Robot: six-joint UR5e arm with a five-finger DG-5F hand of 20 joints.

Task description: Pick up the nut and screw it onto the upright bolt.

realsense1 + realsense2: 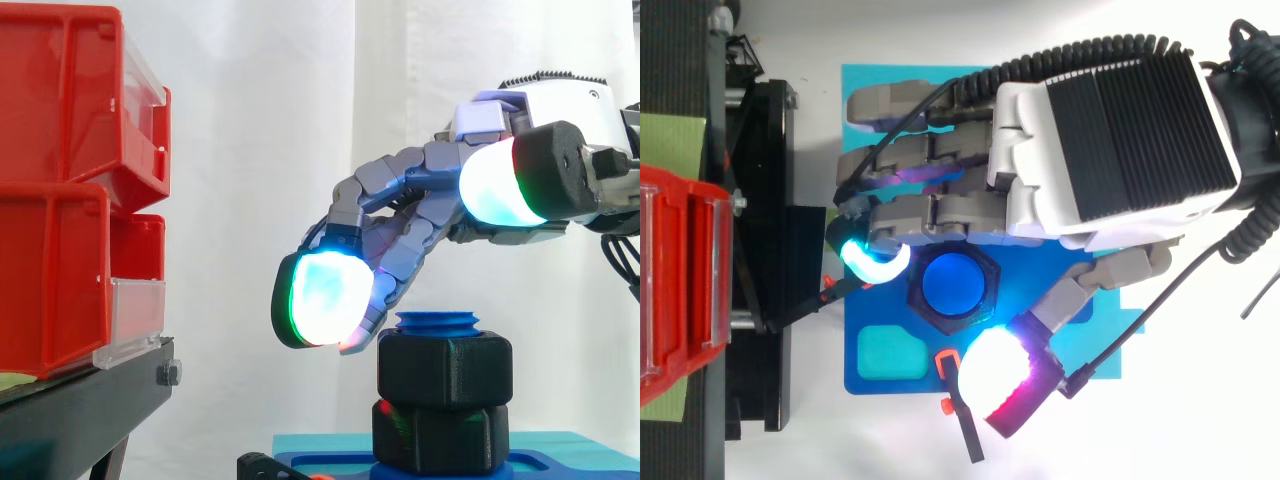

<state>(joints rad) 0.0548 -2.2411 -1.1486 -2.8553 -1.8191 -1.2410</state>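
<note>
1. An upper red bin point(55, 100) is sitting stacked on a lower red bin point(50, 285) at the left of the side view.
2. A clear front panel point(137, 318) is standing across the lower bin's mouth.
3. A black stand point(90, 400) is carrying both bins, with a hex-head screw point(168, 374) sticking out of its end.
4. A green mat point(670, 140) is lying on the stand beneath the bins.
5. A white curtain point(260, 150) is hanging behind everything.
6. A blue plate point(872, 312) is lying on a teal board point(880, 75) just beside the stand.
7. A teal rounded recess point(890, 350) is showing in the plate's stand-side corner.
</note>
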